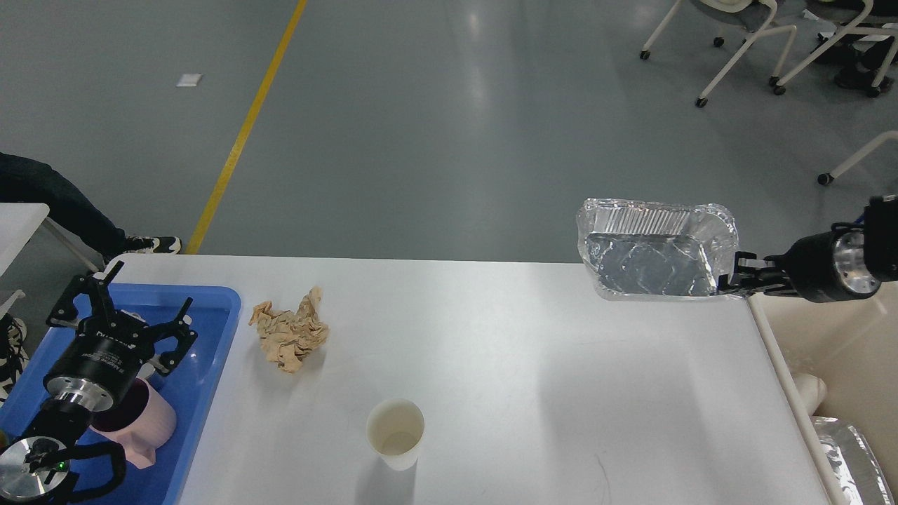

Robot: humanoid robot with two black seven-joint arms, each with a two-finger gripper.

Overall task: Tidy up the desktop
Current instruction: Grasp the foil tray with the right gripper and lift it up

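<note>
- Our right gripper (729,282) had its fingers pinched on the right rim of the foil tray (656,249), which hung tilted at the far right corner of the desktop (533,365); we judged so thin a rim could crumple or slip from an edge grip.
- A swing toward the beige bin (849,351), just beside the table's right edge, risked catching the tray on that edge or dropping it short.
- Our right arm reached in from the right, wrist tilted steeply down, fingers pointing left.
- Our left gripper (119,305) hovered with fingers spread wide and holding nothing, above the blue tray (210,308) at the near left, just above the pink cup (151,421) lying in it; a careless drop could have knocked the cup.
- The crumpled brown paper (289,335) and the upright paper cup (396,433) sat on the desktop, well apart, not yet cleared.
</note>
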